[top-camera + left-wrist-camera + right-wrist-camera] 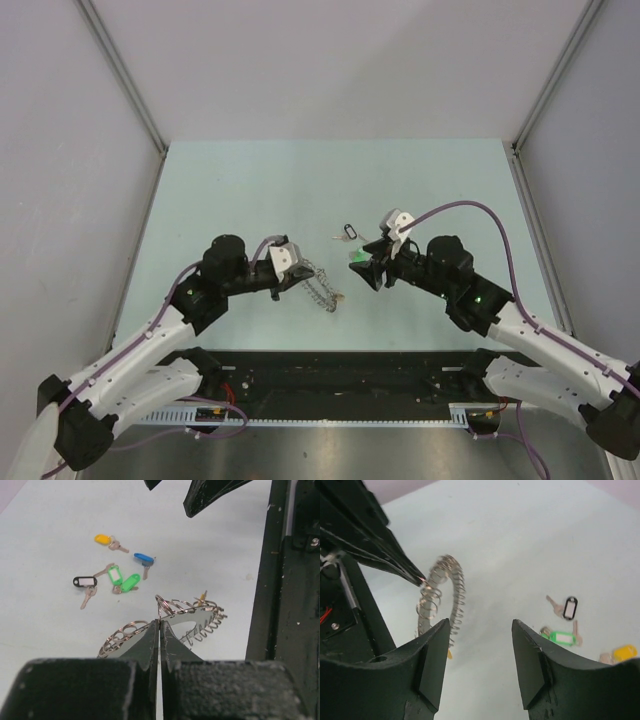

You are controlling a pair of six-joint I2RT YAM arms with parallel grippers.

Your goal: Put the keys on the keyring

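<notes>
My left gripper point(160, 622) is shut on the rim of the keyring point(172, 611), a large coiled silver ring held tilted well above the table. In the top view the ring point(322, 286) hangs right of the left gripper point(300, 270). A small orange key point(202, 597) hangs at the ring's far side. Loose keys lie beyond on the table: yellow point(102, 539), blue point(144, 558), two green point(131, 582), black point(84, 581). My right gripper point(481, 624) is open and empty, facing the ring point(442, 592), with the green key point(562, 638) and black key point(569, 607) to its right.
The right gripper's dark fingers point(210, 495) hang over the far side of the left wrist view. The left arm's black finger point(395, 562) shows in the right wrist view. The pale green table point(250, 190) is walled by grey panels; a black rail point(330, 375) runs along its near edge.
</notes>
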